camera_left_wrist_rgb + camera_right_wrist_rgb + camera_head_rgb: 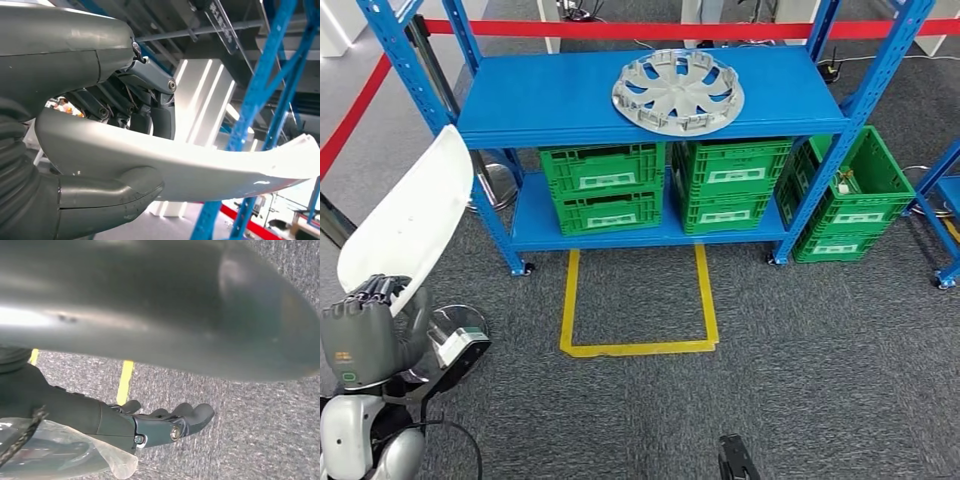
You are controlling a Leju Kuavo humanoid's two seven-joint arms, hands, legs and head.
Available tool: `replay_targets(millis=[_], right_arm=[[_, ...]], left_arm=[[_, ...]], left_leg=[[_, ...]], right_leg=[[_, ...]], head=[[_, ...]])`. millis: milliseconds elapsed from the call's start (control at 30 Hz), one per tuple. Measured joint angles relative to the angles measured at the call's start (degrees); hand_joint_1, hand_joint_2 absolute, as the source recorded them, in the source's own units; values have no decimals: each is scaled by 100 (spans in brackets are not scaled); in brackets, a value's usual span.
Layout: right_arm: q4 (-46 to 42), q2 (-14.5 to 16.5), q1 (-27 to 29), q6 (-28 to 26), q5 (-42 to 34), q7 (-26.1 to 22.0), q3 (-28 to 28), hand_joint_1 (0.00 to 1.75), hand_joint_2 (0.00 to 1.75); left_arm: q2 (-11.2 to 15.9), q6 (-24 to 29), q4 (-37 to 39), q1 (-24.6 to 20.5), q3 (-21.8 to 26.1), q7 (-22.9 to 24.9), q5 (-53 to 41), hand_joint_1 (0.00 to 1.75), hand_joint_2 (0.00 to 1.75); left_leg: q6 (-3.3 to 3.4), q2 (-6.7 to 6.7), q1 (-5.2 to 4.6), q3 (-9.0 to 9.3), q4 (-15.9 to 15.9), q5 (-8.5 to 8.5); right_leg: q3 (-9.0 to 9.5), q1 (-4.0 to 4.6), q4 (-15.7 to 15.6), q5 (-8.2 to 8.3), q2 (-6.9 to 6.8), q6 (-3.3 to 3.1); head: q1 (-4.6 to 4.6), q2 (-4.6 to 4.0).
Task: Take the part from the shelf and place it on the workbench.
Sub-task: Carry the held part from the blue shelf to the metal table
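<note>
A white curved panel part (410, 215) stands tilted at the left of the head view, away from the blue shelf (546, 100). My left hand (365, 325) grips its lower end. In the left wrist view the thick thumb (113, 195) lies under the white part (226, 170) and the dark fingers (151, 100) press on its other face. My right hand (158, 425) hangs low over the grey carpet, fingers stretched out and holding nothing; its dark tip (736, 460) shows at the bottom edge of the head view.
A silver wheel cover (678, 92) lies on the shelf's top board. Green crates (605, 185) (731, 180) fill the lower board, with more (848, 200) beside the right post. A yellow floor outline (641, 347) lies in front, red barrier tape (622, 28) behind.
</note>
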Motion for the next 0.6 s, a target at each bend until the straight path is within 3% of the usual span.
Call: replay_targets(millis=[33,67,100,167,200,233,267,300,333,367,433,467,533,567,600], right_arm=[[0,1,3,-1,9,1,4,0,0],[0,1,7,-1,16,3,6,0,0],[0,1,10,-1,22,4,7,0,0],[-1,1,4,0,28,5,7,0,0],[-1,1,1,0,28,4,7,0,0],[-1,1,-3,-1,30,3,7,0,0],[-1,1,-5,-1,32,3,7,0,0],[-1,1,-9,-1,35,3,7,0,0],[-2,1,-19,-1,39,3,7,0,0],[-6,1,-33,0,44,2,7,0,0],[-18,1,-70,0,54,1,7,0,0],[-23,1,-80,0,59,1,8,0,0],[-22,3,-74,1,67,-1,8,0,0],[-21,4,-61,-1,72,0,8,0,0],[-19,7,-47,-3,76,1,7,0,0]], left_arm=[[-2,-3,-1,-1,9,-3,4,169,175],[-3,-6,-4,-2,15,-5,8,169,175],[-4,-9,-6,-1,18,-7,9,169,175],[-4,-9,-10,2,23,-9,10,169,175],[-4,-9,-10,4,25,-10,10,169,175],[-4,-9,-10,4,26,-10,10,169,175],[-5,-10,-10,5,27,-10,10,169,175],[-5,-11,-10,5,30,-10,10,169,175],[-6,-11,-11,4,32,-10,10,169,175],[-9,-12,-12,4,36,-10,13,169,175],[-15,-12,-14,-2,51,-10,28,169,175],[-19,-12,-15,-6,62,-10,37,169,175],[-26,-12,-15,-4,95,-10,49,169,175],[-31,-12,-15,3,110,-10,55,169,175],[-34,-12,-15,11,125,-10,61,169,175]], left_leg=[[44,11,1,-64,-3,66],[98,23,7,-133,-14,139],[141,36,16,-216,-28,217],[192,48,1,-399,-20,369],[196,51,-10,-500,-12,446],[199,54,-21,-607,1,522],[198,57,-33,-716,20,595],[193,58,-44,-822,40,661],[184,56,-53,-913,63,728],[169,54,-68,-987,87,788],[126,57,-85,-1079,120,924],[99,62,-83,-1109,114,995],[37,61,-67,-1174,92,1088],[-1,52,-58,-1220,141,979],[-41,42,-49,-1277,289,755]], right_leg=[[-34,-7,3,-19,3,35],[-82,-10,71,-151,7,62],[-147,-12,240,-395,11,80],[-283,-18,900,-1016,14,103],[-320,-17,1270,-1186,14,111],[-307,-15,1553,-1197,14,114],[-230,-13,1681,-1066,14,106],[-69,-9,1616,-869,15,86],[197,-2,1350,-722,16,53],[571,14,901,-689,16,15],[1238,43,-70,-875,20,-50],[1400,62,-352,-947,24,-70],[1340,68,-450,-887,17,-124],[1264,61,-445,-816,4,-171],[1189,50,-440,-739,-12,-218]], head=[[-2,0],[6,0],[16,0],[35,0],[37,0],[38,0],[38,0],[37,0],[38,0],[39,0],[32,0],[29,0],[23,0],[20,0],[10,0]])
